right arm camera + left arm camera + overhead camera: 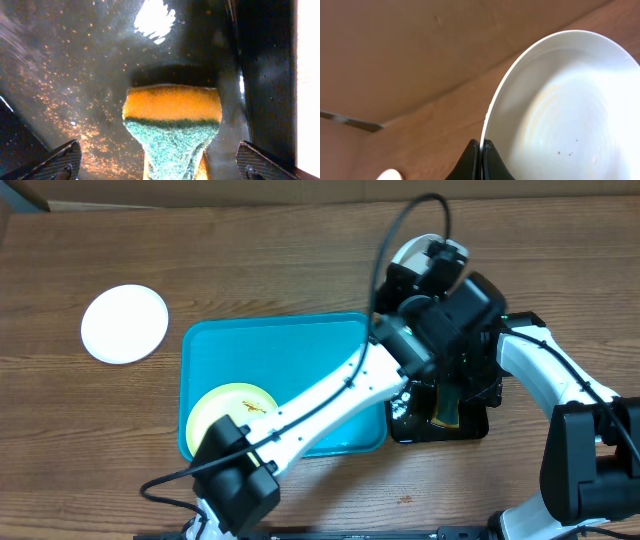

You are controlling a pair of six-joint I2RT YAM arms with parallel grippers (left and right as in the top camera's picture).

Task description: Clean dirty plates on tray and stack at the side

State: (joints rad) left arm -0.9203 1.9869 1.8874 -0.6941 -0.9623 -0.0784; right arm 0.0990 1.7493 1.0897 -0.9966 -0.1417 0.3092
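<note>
My left gripper is shut on the rim of a white plate, held up on edge above the table's far right; a few brown specks mark its inside. The overhead view shows this plate beyond the turquoise tray. A pale yellow plate with orange smears lies in the tray's near left corner, partly under my left arm. Another white plate rests on the table left of the tray. My right gripper stands open over a yellow-green sponge, fingers apart from it.
The sponge lies on a glossy black tray right of the turquoise one, wet and dotted with orange crumbs. My left arm crosses the turquoise tray diagonally. A brown wall stands behind the table.
</note>
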